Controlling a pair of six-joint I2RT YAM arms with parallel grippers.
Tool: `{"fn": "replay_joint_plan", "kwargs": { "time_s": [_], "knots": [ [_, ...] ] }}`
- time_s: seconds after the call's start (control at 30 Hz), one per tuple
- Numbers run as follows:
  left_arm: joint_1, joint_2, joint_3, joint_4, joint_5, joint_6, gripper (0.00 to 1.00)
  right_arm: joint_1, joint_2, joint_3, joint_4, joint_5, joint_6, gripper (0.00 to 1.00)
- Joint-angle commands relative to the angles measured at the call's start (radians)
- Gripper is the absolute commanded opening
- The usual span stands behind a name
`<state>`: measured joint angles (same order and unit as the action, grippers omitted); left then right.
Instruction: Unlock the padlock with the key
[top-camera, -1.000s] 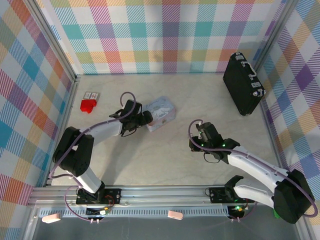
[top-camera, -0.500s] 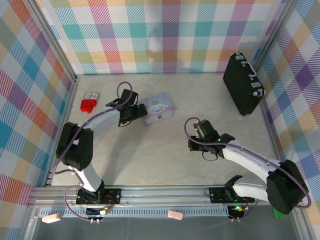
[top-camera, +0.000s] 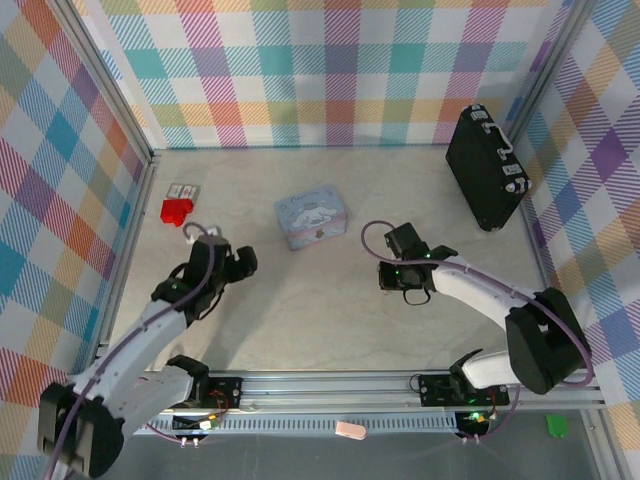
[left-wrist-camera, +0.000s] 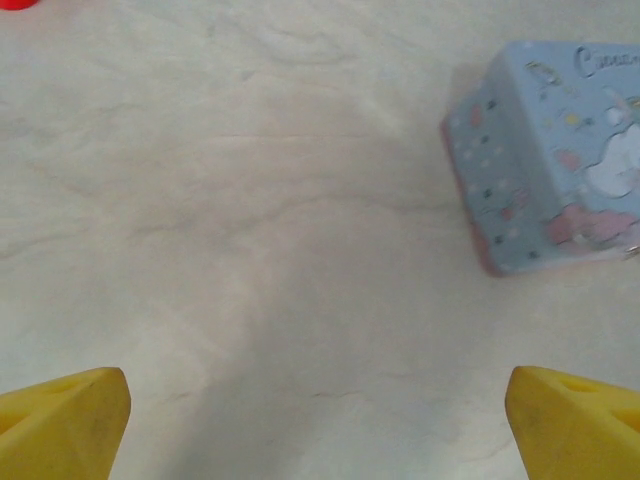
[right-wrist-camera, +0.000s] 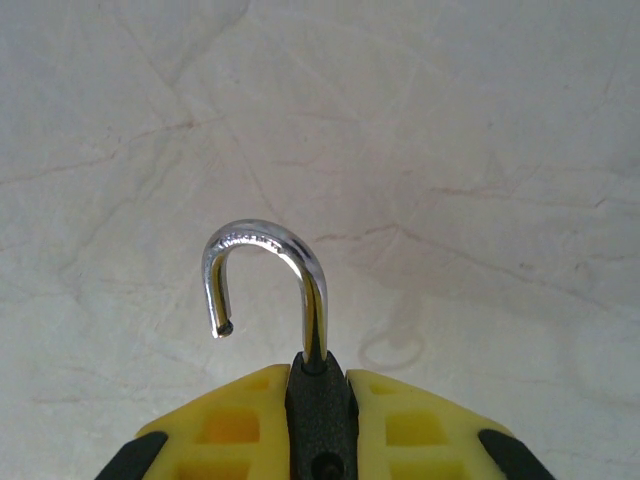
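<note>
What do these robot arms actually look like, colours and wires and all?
The left arm and right arm are white tubes with chunky black joints, and a thin purple cable loops along each. The fingers are bright yellow and wedge-shaped, and small green lights glow on the right arm.

Yellow on the right fingers (right-wrist-camera: 240, 425), and the padlock (right-wrist-camera: 318, 405) shows a black body with a bright chrome shackle. Left fingers (left-wrist-camera: 565, 415) are yellow too. The tin (left-wrist-camera: 545, 150) is pastel blue with pink-and-white cartoon print. Red block (top-camera: 176, 210), black case (top-camera: 485, 168), cream veined worktop (top-camera: 330, 300), pastel plaid walls (top-camera: 330, 70).
</note>
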<state>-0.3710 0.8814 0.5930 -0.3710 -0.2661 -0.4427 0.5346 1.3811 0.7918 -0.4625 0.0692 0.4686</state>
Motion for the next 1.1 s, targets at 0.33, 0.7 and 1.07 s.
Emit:
{"fn": "replay_joint_plan", "kwargs": {
  "time_s": [0.33,0.7,1.07],
  "knots": [
    [0.008,-0.286,-0.156,0.05,-0.069,0.065,0.98,-0.074,0.185,0.172,-0.087,-0.026,-0.112,0.0],
    [0.008,-0.266,-0.165,0.072,-0.059,0.065,0.98,-0.1,0.285,0.222,-0.123,-0.023,-0.152,0.0],
    [0.008,-0.213,-0.157,0.085,-0.05,0.068,0.99,-0.114,0.354,0.241,-0.136,-0.038,-0.17,0.04]
  ]
}}
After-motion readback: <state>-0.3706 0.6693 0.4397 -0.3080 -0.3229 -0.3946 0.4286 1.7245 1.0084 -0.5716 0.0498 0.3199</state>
